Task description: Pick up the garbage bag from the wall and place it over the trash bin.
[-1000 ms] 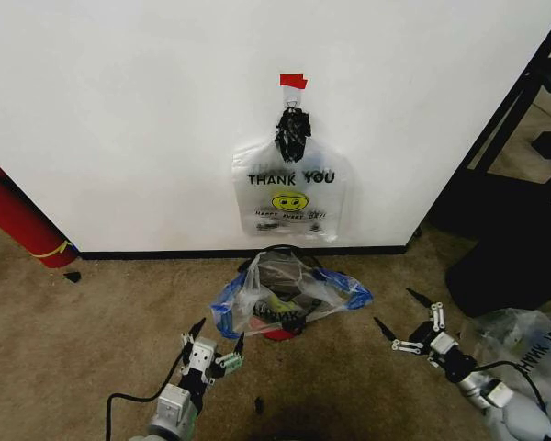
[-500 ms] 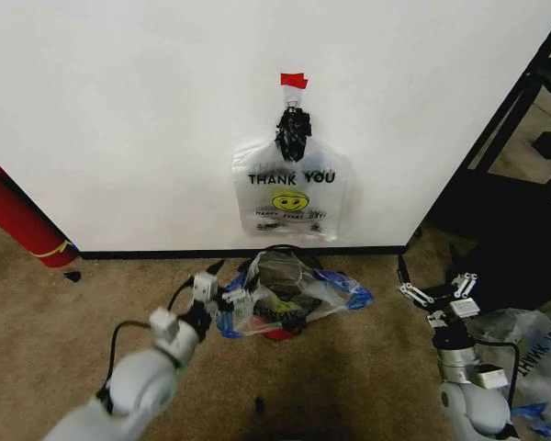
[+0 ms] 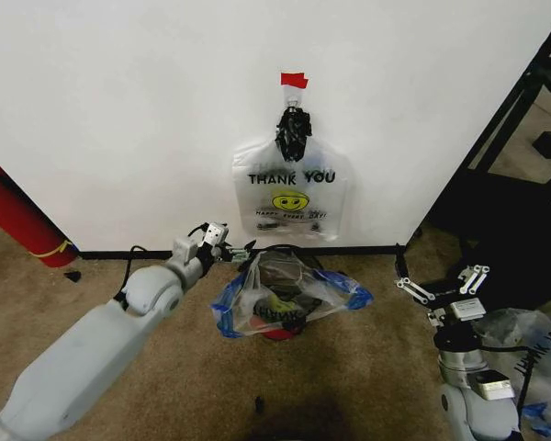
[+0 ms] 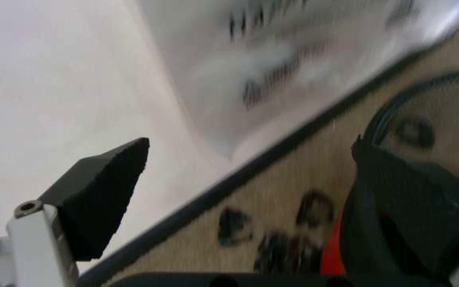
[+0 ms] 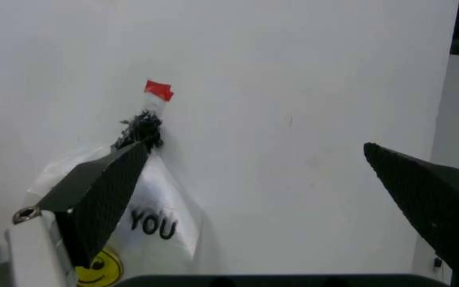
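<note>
Two grippers: both standing with jaws wide.
Left gripper [image 3: 228, 244]: reaching beside the trash bin [image 3: 277, 333].
Right gripper [image 3: 443, 283]: idling well apart.
Garbage bag [image 3: 290, 196]: hanging on the wall [image 3: 129, 119].

Red cylinder [image 3: 16, 220] against wall's left.

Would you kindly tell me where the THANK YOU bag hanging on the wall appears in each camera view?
Head view: THANK YOU bag hangs mid-picture on the wall.
Left wrist view: blurred bag, just beyond the black baseboard.
Right wrist view: bag hanging from the red tape.
Shared landmark: the white wall.
</note>
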`<state>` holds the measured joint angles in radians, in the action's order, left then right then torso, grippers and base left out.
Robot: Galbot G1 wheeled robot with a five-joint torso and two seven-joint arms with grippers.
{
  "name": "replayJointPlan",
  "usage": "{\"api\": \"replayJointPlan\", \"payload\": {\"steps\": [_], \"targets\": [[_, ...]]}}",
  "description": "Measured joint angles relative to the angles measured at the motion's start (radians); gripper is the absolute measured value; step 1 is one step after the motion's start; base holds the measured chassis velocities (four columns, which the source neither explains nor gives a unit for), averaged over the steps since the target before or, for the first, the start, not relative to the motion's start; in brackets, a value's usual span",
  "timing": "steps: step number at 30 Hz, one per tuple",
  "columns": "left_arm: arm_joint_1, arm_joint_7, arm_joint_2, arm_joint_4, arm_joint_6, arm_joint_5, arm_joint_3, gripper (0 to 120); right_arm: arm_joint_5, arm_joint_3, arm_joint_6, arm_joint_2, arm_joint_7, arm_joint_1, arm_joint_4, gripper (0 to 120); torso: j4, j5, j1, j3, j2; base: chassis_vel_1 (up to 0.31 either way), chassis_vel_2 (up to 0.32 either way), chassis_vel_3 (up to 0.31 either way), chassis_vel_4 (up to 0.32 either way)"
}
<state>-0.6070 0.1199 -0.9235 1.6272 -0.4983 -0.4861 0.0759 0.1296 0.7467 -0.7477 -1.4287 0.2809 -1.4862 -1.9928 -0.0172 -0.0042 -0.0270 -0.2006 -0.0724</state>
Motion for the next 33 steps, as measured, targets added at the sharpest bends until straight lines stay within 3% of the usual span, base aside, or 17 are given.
{"api": "replayJointPlan", "payload": {"steps": [3, 10, 21, 26, 31, 33], "targets": [[0.063, 0.110, -0.027, -0.044, -0.077, 0.051, 0.020, 99, 0.000, 0.004, -0.002, -0.004, 0.000, -0.034, -0.021, 100, -0.0003, 0.0003, 0.000, 0.000, 0.000, 0.000, 0.000, 0.000, 0.000], [0.160, 0.256, -0.064, -0.095, -0.133, 0.071, 0.050, 99, -0.012, 0.010, -0.011, -0.017, -0.003, -0.056, -0.021, 100, 0.0001, 0.0004, 0.000, 0.000, 0.000, 0.000, 0.000, 0.000, 0.000], [0.235, 0.267, -0.138, -0.186, -0.159, 0.111, 0.176, 99, -0.030, 0.020, -0.018, -0.014, -0.017, -0.058, -0.003, 100, 0.0003, 0.0004, 0.000, 0.000, 0.000, 0.000, 0.000, 0.000, 0.000], [0.288, 0.267, -0.187, -0.265, -0.164, 0.139, 0.248, 98, -0.028, 0.025, -0.023, -0.007, -0.025, -0.068, -0.004, 100, -0.0001, 0.0006, 0.000, 0.000, 0.000, 0.000, 0.000, 0.000, 0.000], [0.325, 0.272, -0.229, -0.327, -0.164, 0.157, 0.291, 88, -0.028, 0.025, -0.040, -0.008, -0.029, -0.079, -0.001, 100, -0.0002, 0.0006, 0.000, 0.000, 0.000, 0.000, 0.000, 0.000, 0.000], [0.333, 0.269, -0.242, -0.343, -0.163, 0.161, 0.306, 77, -0.028, 0.025, -0.053, -0.008, -0.030, -0.083, 0.004, 100, -0.0001, 0.0006, 0.000, 0.000, 0.000, 0.000, 0.000, 0.000, 0.000]]}}
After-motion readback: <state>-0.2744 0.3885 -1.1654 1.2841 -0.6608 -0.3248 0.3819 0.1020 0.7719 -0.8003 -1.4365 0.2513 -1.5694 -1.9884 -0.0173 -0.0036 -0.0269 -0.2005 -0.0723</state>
